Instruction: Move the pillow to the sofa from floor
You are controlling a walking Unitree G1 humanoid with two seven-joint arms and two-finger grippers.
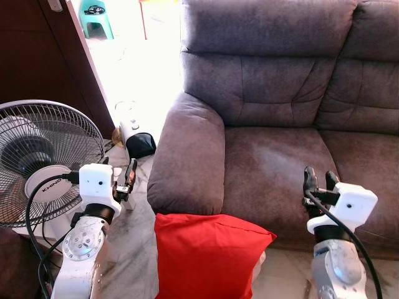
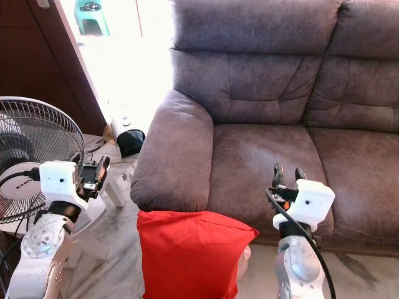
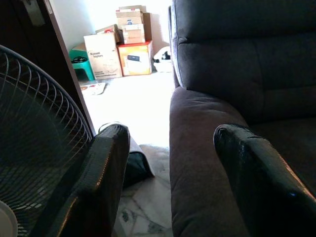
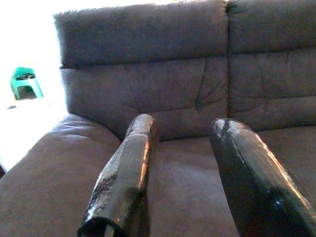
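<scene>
A red pillow (image 1: 206,255) stands on the floor, leaning against the front of the grey-brown sofa (image 1: 280,162) just below its left armrest (image 1: 187,156). My left gripper (image 1: 123,176) is raised to the left of the armrest and of the pillow. It is open and holds nothing, with the armrest (image 3: 197,148) seen between its fingers (image 3: 106,168). My right gripper (image 1: 319,177) hovers in front of the seat cushion, to the right of the pillow, and is also open and empty. Its fingers (image 4: 128,168) point at the sofa's backrest (image 4: 148,59).
A standing fan (image 1: 43,156) is close on my left, beside a dark wooden door (image 1: 43,56). A white object with a black front lies on the marble floor by the armrest. Further back are a green stool (image 1: 96,18) and cardboard boxes (image 3: 118,44).
</scene>
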